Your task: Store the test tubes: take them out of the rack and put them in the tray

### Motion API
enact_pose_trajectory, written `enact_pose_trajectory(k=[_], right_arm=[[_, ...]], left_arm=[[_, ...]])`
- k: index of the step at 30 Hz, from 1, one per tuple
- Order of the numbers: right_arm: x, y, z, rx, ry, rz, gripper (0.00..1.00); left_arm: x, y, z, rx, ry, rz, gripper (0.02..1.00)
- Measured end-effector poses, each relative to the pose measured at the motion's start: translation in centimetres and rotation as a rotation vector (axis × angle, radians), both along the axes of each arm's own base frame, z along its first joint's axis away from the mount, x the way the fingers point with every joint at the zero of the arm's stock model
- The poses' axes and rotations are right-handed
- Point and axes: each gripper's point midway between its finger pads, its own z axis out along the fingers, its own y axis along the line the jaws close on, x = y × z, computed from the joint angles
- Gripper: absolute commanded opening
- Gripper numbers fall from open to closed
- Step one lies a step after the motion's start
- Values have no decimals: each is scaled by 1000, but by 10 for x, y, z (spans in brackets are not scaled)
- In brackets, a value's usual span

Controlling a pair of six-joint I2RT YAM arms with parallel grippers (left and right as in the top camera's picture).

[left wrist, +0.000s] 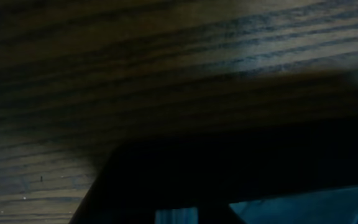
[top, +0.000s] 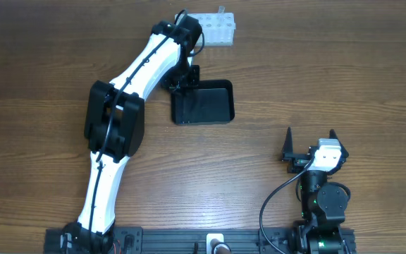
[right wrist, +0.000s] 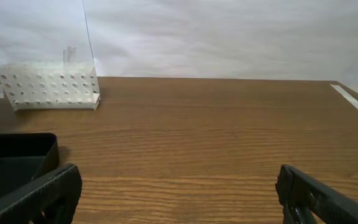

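A clear perforated rack (top: 213, 29) stands at the far edge of the table, with one clear tube (top: 222, 10) upright at its back. The right wrist view shows the same rack (right wrist: 50, 90) and tube (right wrist: 71, 55). The black tray (top: 204, 104) lies just in front of the rack. My left gripper (top: 182, 80) is low at the tray's far left corner. Its wrist view is dark, showing the tray's black wall (left wrist: 229, 168) against the wood and a pale bluish patch (left wrist: 297, 205) I cannot identify. My right gripper (top: 309, 147) rests open and empty near its base, fingers (right wrist: 36, 196) wide apart.
The white left arm (top: 129, 92) stretches diagonally across the left half of the table. Bare wood lies between the tray (right wrist: 14, 162) and the right arm. A white strip (right wrist: 356, 102) marks the table's right side.
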Motion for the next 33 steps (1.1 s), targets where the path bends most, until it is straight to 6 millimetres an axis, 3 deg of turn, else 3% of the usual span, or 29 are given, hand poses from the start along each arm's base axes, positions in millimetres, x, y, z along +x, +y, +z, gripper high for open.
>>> enact_pose_trajectory(k=[7, 10, 14, 18, 22, 25, 29, 33], right_arm=[[0, 0, 0, 0, 0, 0, 989], [0, 0, 0, 0, 0, 0, 991], [0, 0, 0, 0, 0, 0, 991], [0, 0, 0, 0, 0, 0, 993], [0, 0, 0, 0, 0, 0, 991], [0, 0, 0, 0, 0, 0, 993], [0, 0, 0, 0, 0, 0, 991], [0, 0, 0, 0, 0, 2, 991]], left_arm=[[0, -3, 8, -19, -11, -2, 441], [3, -6, 35, -45, -62, -2, 630], [8, -6, 105, -102, -209, -1, 996], [4, 6, 190, -133, -405, 17, 998], [-6, 26, 251, -120, -566, 43, 998], [-11, 39, 284, -116, -673, 67, 996], [-25, 62, 307, -136, -807, 113, 998], [-56, 94, 301, -138, -881, 164, 996]])
